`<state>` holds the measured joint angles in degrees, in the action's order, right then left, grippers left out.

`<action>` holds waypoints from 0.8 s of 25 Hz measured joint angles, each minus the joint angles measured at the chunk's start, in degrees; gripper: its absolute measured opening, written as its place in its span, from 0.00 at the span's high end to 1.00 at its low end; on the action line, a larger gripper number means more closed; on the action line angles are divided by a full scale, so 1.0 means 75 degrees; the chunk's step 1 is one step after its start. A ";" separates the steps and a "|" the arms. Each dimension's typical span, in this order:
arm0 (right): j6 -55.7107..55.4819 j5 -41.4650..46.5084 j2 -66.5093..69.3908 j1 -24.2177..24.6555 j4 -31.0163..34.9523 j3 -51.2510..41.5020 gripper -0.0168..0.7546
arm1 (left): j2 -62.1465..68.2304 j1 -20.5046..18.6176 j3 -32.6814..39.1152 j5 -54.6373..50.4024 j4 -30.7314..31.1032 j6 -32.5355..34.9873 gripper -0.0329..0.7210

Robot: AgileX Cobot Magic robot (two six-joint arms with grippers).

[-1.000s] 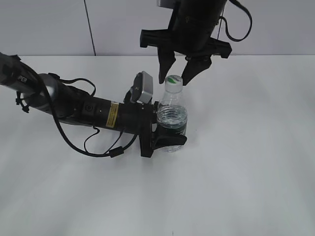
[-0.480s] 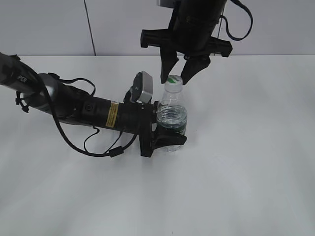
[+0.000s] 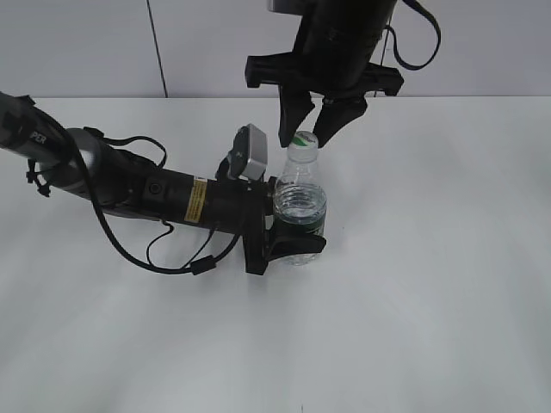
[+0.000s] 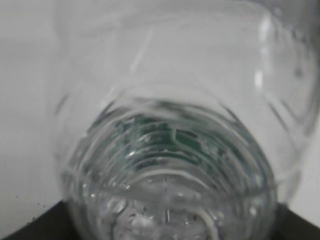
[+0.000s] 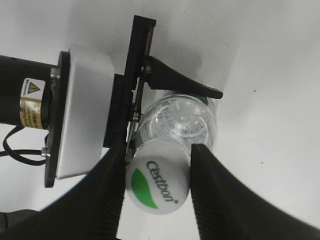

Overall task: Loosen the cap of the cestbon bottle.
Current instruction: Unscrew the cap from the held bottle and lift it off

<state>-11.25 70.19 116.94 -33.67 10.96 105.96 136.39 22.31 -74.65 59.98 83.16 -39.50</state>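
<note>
Right wrist view: the black right gripper (image 5: 156, 187) is seen from above with its two tapered fingers (image 5: 102, 190) set on either side of the small round white plastic screw cap with the green leaf mark (image 5: 157, 187); both fingers lie right against the cap's rim, though whether they actually press on it cannot be told. Directly beneath the cap, the small clear plastic water bottle with a dark green label (image 5: 182, 125) is seen end-on, its shoulder clear and empty of water. The bottle's body is clamped by the black left gripper (image 5: 172, 105), one curved finger of which is wrapped round the far side of the bottle, while the white wrist housing (image 5: 82, 110) and the black arm tube with a yellow sticker are seen to the left.

In the exterior view the right gripper (image 3: 307, 131) is hung from above, fingers pointed down at the cap (image 3: 303, 140), and the bottle (image 3: 300, 206) is stood upright on the white table (image 3: 430, 284), held at label height by the left gripper (image 3: 288, 234), whose arm is stretched in low from the left.

In the left wrist view the frame is filled by the bottle (image 4: 170, 165), blurred, with green label print glimpsed through the water
</note>
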 joint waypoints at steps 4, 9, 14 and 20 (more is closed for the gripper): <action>0.0781 0.0000 0.0006 0.0000 0.0024 0.0000 0.59 | 0.0000 0.0000 0.0000 -0.0004 0.0000 0.0000 0.41; 0.1709 -0.0006 0.0006 0.0000 -0.0007 0.0003 0.59 | 0.0000 0.0000 0.0000 -0.0009 0.0007 0.0000 0.41; 0.2960 -0.0006 0.0006 0.0000 -0.0009 0.0012 0.59 | 0.0000 0.0000 0.0000 -0.0018 0.0007 0.0000 0.41; 0.4727 -0.0006 0.0006 0.0000 0.0007 0.0018 0.59 | 0.0000 0.0000 -0.0007 -0.0032 0.0092 0.0000 0.41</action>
<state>24.20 70.15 116.98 -33.67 11.01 106.09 136.39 22.31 -74.70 59.73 83.86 -39.50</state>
